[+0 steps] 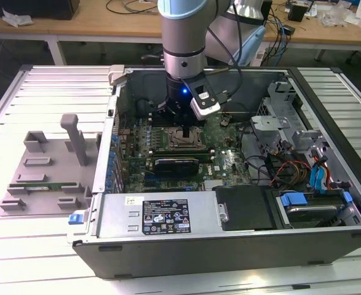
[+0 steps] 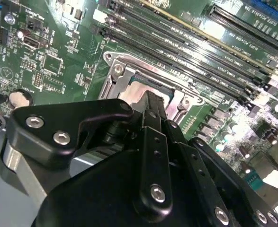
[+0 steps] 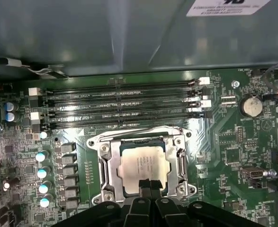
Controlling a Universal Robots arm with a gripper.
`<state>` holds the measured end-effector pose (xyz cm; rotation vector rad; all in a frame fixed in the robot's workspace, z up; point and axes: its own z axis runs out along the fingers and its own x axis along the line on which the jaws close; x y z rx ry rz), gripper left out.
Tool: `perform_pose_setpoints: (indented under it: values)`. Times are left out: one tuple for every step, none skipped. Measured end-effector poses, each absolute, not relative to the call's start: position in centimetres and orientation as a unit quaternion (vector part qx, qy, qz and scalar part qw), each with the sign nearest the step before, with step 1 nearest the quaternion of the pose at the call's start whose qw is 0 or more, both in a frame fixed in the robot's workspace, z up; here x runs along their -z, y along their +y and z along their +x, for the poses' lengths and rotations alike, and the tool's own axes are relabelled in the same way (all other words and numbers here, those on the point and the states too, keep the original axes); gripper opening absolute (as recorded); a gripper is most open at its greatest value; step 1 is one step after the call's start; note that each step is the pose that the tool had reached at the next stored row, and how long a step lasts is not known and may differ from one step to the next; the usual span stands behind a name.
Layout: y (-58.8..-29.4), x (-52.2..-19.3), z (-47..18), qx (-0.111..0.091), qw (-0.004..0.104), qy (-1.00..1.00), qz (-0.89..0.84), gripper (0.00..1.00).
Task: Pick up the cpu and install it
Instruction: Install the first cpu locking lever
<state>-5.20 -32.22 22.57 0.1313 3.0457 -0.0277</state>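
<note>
The cpu [image 3: 141, 163], a flat silver-grey square, lies flat inside the open metal-framed socket [image 3: 105, 163] on the green motherboard. My gripper [image 3: 148, 187] hangs just over the cpu's edge with its two black fingers [image 3: 144, 186] pressed together and nothing between them. In the second wrist view the gripper [image 2: 150, 101] covers most of the cpu [image 2: 143, 88], leaving a grey strip showing inside the socket frame [image 2: 117, 78]. In the exterior view the gripper [image 1: 187, 129] reaches down into the open computer case, right above the socket [image 1: 181, 140].
Black memory slots [image 3: 120, 101] run alongside the socket. A coin cell battery [image 3: 250, 106] sits on the board. The case wall [image 1: 229, 246] and the power supply [image 1: 162, 215] bound the board. Cables and drive bays [image 1: 309, 178] are at the exterior view's right. A grey fixture tray [image 1: 45, 175] lies outside the case.
</note>
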Motion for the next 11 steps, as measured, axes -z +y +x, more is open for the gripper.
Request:
perform_pose_setpoints:
  values:
    - [-32.22,-23.17,-5.19,0.009,0.046,0.998,0.043,0.11]
    - [-32.23,-23.34,-5.19,0.009,0.046,0.998,0.043,0.11]
    - [-32.25,-23.37,-5.19,0.009,0.047,0.998,0.042,0.11]
    - [-32.28,-23.4,-5.19,0.009,0.046,0.998,0.042,0.11]
    - [-32.38,-23.41,-5.19,0.009,0.046,0.998,0.041,0.11]
    - [-32.59,-23.41,-5.19,0.009,0.046,0.998,0.038,0.11]
    - [-32.71,-23.41,-5.18,0.01,0.047,0.998,0.034,0.11]
    - [-32.82,-23.41,-5.17,0.01,0.046,0.998,0.03,0.11]
    - [-32.93,-23.41,-5.14,0.01,0.046,0.999,0.027,0.11]
    - [-33.02,-23.42,-5.1,0.01,0.046,0.999,0.025,0.11]
    - [-33.05,-23.54,-5.09,0.01,0.046,0.999,0.024,0.11]
